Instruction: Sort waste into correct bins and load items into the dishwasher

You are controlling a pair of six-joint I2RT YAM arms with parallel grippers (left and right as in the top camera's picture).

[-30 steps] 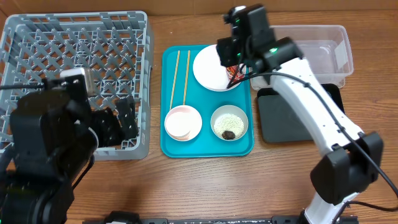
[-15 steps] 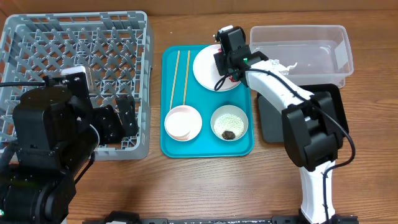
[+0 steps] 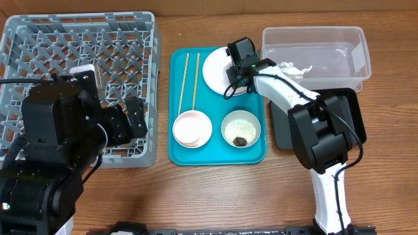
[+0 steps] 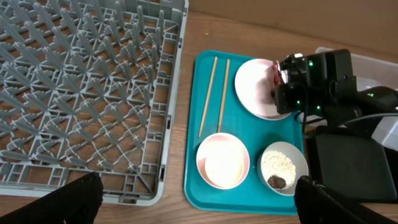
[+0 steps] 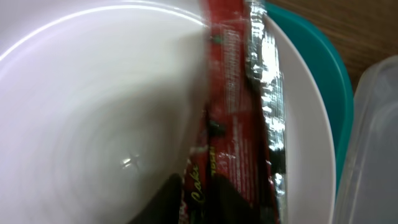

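Note:
The round white plate (image 3: 214, 70) lies at the back right of the teal tray, with the crinkled red wrapper (image 5: 239, 106) on its right side. My right gripper (image 3: 239, 68) is down on the plate, its fingertips (image 5: 199, 200) close together with the wrapper pinched between them. Two chopsticks (image 3: 189, 79), a pinkish bowl (image 3: 192, 128) and a pale bowl of rice (image 3: 241, 125) with a brown lump also sit on the tray. A white paper scrap (image 3: 295, 67) lies in the clear tub (image 3: 339, 39). My left gripper (image 3: 124, 125) is open and empty over the grey dish rack (image 3: 78, 52). The cup is out of view.
The teal tray (image 3: 215, 156) lies between the rack and the bins. The black tray (image 3: 346, 111) sits in front of the clear tub, at the right. The left wrist view shows the rack (image 4: 81, 93) and the tray (image 4: 193, 186) to the right of it.
My right arm has swung in and dropped from above the plate's right edge onto the plate, with its fingers now at the wrapper. The left arm has shifted slightly.

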